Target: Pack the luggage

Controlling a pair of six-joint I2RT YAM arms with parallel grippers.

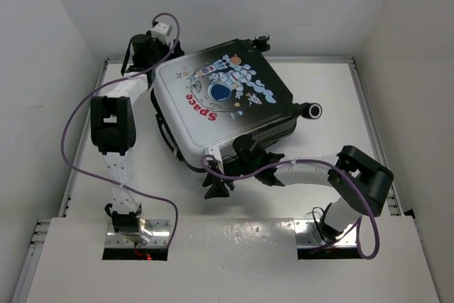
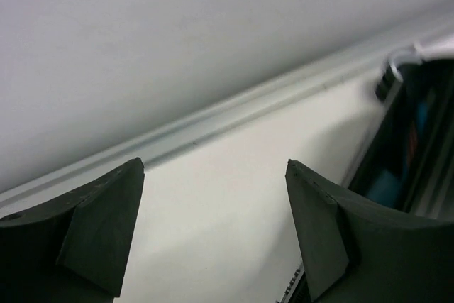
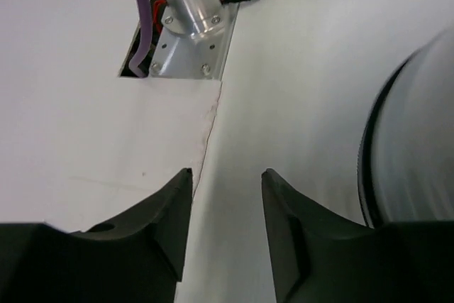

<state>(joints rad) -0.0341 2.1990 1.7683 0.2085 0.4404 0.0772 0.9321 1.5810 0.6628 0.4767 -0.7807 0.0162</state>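
the luggage [image 1: 220,104] lies flat and closed on the table [image 1: 333,90], astronaut and red "space" lettering facing up. it is turned at an angle, a little toward the far side of the surface, with one black wheel [image 1: 312,110] pointing toward the right edge and another toward the back wall. with both halves of the shell together, the packing looks to be at or past the closing step. whether the zip is run all the way round is too small to tell.

the two arms sit at neighbouring corners of the case, which reads as a bracing or turning stance, one on each end of the left side. the left gripper [image 2: 214,168] is at the far-left corner, its jaws spread wide with nothing between them. only bare tabletop and the rail [image 2: 213,115] at the foot of the wall show through the gap, and the dark side of the case is just beside its right finger. the right gripper [image 3: 227,172] is at the near-left corner, jaws partly apart and likewise empty, looking back toward the left arm's base [image 3: 188,5], with the blurred curve of the shell close on its right.

neither gripper has hold of the case. any push or regrip would have to start from these corner positions.
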